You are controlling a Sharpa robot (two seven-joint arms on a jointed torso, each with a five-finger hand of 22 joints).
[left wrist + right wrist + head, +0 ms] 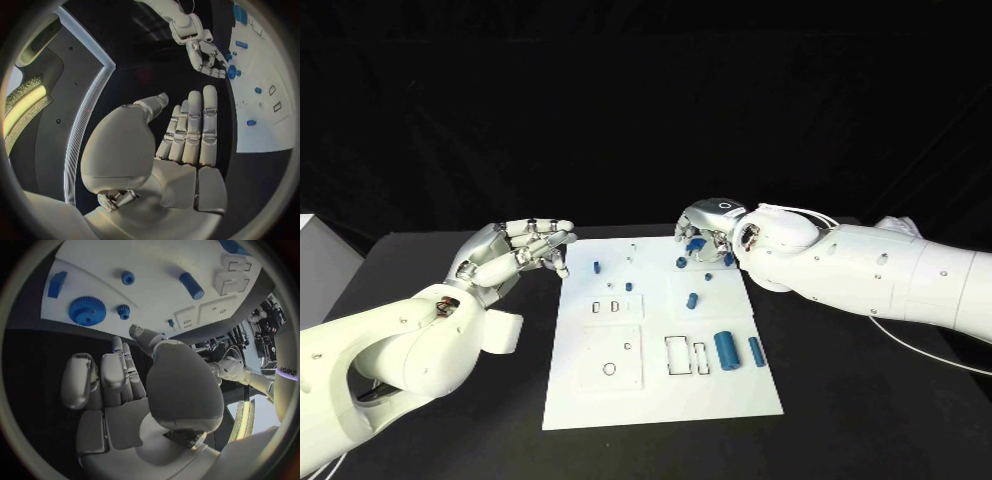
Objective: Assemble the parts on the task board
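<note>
White at the middle of the black table (430, 250), the task board (661, 390) carries small blue parts (727, 349), while the left hand (516, 250) is held open just beside its far-left corner and the right hand (708, 228), fingers curled and holding nothing, is poised over its far edge.

head view: even overhead light, task board (661, 340) bright against black table, background dark. wrist views: heavy fisheye bending at rims, bright yellow glare around 9 o'clock in left wrist.
</note>
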